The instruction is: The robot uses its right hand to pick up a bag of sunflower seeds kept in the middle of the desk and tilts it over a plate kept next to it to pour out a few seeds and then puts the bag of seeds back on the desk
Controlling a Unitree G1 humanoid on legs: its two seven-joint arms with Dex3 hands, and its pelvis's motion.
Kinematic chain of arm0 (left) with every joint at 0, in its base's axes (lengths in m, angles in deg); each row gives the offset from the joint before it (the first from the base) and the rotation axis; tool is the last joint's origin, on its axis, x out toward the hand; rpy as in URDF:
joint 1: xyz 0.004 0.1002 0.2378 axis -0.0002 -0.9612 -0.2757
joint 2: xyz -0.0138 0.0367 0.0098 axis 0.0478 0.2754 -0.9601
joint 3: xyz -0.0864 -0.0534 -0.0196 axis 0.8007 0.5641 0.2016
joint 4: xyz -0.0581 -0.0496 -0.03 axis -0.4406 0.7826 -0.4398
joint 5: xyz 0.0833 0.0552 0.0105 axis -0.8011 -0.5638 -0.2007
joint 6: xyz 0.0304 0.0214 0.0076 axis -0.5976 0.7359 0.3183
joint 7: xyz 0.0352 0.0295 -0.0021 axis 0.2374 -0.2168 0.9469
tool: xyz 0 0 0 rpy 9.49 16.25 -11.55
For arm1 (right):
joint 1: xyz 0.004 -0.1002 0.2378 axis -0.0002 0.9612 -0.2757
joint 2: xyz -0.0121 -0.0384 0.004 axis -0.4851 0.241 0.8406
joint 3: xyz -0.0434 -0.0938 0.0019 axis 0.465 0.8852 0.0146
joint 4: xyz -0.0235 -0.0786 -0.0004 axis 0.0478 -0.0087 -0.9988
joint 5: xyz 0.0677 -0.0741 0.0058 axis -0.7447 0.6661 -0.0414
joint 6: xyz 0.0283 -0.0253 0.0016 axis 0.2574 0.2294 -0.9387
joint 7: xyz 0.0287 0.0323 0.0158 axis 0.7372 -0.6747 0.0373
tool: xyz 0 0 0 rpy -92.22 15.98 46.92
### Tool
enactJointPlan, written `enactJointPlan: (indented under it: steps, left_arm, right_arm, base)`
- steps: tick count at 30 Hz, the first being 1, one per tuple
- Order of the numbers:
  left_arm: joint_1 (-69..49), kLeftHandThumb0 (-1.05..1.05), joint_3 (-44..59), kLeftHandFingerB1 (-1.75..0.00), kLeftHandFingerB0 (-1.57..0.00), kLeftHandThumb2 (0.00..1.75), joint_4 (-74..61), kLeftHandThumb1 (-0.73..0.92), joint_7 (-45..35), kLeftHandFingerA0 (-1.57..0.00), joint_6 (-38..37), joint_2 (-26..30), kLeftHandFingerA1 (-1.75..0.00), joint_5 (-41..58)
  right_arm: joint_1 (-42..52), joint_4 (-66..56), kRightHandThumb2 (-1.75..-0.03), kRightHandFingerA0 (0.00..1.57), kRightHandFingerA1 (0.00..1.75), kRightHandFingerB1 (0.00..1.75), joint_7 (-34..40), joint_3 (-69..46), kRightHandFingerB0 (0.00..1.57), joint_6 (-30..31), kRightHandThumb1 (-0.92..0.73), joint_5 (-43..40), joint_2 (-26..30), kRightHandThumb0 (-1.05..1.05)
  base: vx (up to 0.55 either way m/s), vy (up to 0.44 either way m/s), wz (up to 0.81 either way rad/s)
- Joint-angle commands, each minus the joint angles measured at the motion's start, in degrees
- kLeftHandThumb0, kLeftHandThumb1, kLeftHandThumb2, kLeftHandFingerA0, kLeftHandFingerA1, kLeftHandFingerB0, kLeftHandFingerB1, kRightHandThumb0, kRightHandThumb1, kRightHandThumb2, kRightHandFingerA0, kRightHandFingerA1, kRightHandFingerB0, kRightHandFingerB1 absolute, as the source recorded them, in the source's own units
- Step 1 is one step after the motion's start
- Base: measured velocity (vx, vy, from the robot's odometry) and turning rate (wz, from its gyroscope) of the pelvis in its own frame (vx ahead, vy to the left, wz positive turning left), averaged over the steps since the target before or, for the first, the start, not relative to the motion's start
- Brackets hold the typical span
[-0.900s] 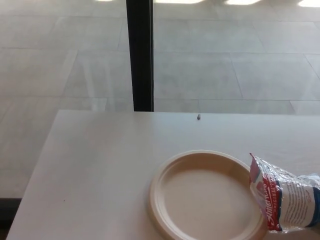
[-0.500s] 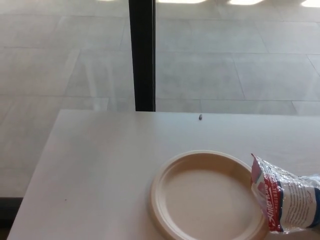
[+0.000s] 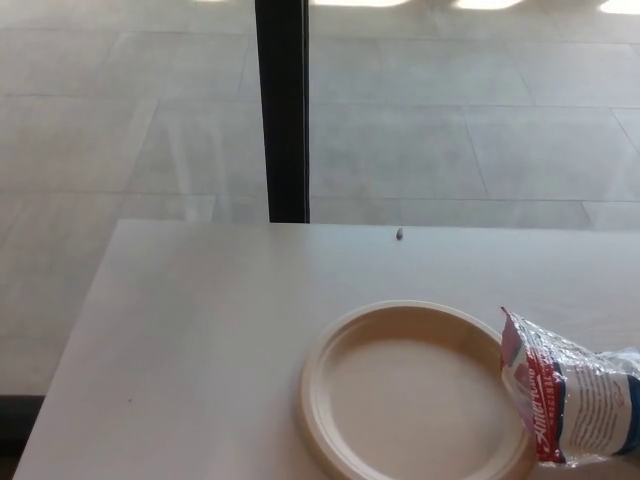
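Nothing is moving on my feed since the earlier frames; only the camera is drifting slightly.
The bag of seeds is lying at the desk's right edge, its open end overlapping the plate's rim. I'm seeing neither hand, so their state is unknowable.

Bag: you see white lettering running along a red band near its open edge, cut off and too blurred to read; fine print on the blue-and-white panel is also illegible. You find no other text.
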Motion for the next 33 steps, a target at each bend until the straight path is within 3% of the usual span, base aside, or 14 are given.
enactJointPlan:
  steps: [1, 33]
  left_arm:
    - [0.0, -0.58, 0.07, -0.46, -0.47, 0.63, 0.07, 0.76, -0.13, -0.56, -0.69, 0.29, -0.56, -0.77]
    - [0.05, -0.58, -0.55, -0.46, -0.47, 0.63, 0.24, 0.76, 0.09, -0.56, -0.56, -0.4, -0.56, -1.06]
  right_arm:
    - [0.5, 0.28, -0.57, 0.65, 0.63, 0.48, -0.41, 0.06, 0.59, -0.16, -0.58, -0.46, 1.22, -0.57]
    - [1.31, 0.43, -0.57, 0.65, 0.63, 0.48, -0.38, -0.2, 0.59, -0.23, -0.58, -0.68, 1.65, -0.57]
  base:
    - [0.0, 0.0, 0.0]
    - [0.0, 0.0, 0.0]
